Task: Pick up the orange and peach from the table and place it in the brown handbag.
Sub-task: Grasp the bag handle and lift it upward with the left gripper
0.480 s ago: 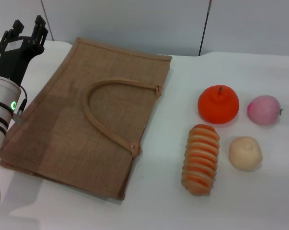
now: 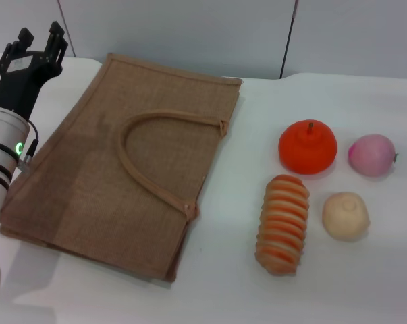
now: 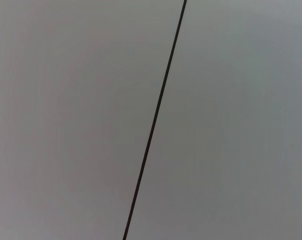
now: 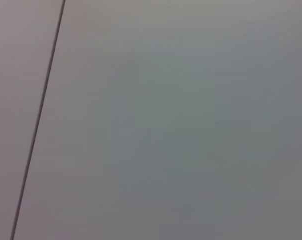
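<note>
The brown handbag (image 2: 132, 165) lies flat on the left half of the white table, its looped handle (image 2: 152, 152) on top. The orange (image 2: 308, 146) sits to the right of the bag, with the pink peach (image 2: 372, 154) just to its right. My left gripper (image 2: 37, 39) is raised at the far left, beyond the bag's far left corner, open and empty. My right gripper is out of view. Both wrist views show only a grey wall with a dark seam.
An orange-and-cream striped bread (image 2: 282, 223) lies in front of the orange, and a pale beige bun (image 2: 345, 215) lies in front of the peach. The grey wall (image 2: 190, 34) stands behind the table's far edge.
</note>
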Tool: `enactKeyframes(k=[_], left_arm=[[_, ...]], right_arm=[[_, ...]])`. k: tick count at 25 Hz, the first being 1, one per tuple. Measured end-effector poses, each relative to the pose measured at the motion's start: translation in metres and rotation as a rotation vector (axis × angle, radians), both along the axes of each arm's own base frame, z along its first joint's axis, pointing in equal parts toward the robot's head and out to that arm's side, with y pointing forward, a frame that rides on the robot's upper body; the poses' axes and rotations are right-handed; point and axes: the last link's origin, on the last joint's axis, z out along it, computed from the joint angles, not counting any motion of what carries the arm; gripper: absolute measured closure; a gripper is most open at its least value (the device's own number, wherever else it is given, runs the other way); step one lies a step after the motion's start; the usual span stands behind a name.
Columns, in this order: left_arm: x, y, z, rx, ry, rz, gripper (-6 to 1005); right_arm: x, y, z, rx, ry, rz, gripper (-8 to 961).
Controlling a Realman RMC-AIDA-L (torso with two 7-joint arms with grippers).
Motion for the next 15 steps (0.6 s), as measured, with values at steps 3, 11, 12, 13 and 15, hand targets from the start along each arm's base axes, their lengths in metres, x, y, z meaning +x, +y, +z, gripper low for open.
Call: enactKeyframes(k=[3,11,12,13,15], left_arm=[[0.0003,0.0006,-0.0003,-0.006,-0.019,-0.001,379],[0.0024,0.003,0.0016,-0.124,-0.14,-0.073,380],[0.0025,0.0036,0.0027,-0.147,-0.151,-0.085,380],[0.0026,0.0045,0.0042,-0.176,-0.168,-0.097,380],[0.0017,0.0063,0.0075,-0.219,-0.201,-0.107,381]], right_arm=[[0.0001,0.0001,0.0003,0.0,-0.001,0.0,102],[0.001,-0.0004,0.0007,0.001,-0.003,-0.003,101],[0.0012,-0.0005,0.0007,0.001,-0.003,-0.003,101],[0.0012,-0.0006,0.0007,0.001,-0.004,-0.003,101],[0.0014,-0.0006,0.0007,0.001,-0.004,-0.004,101]])
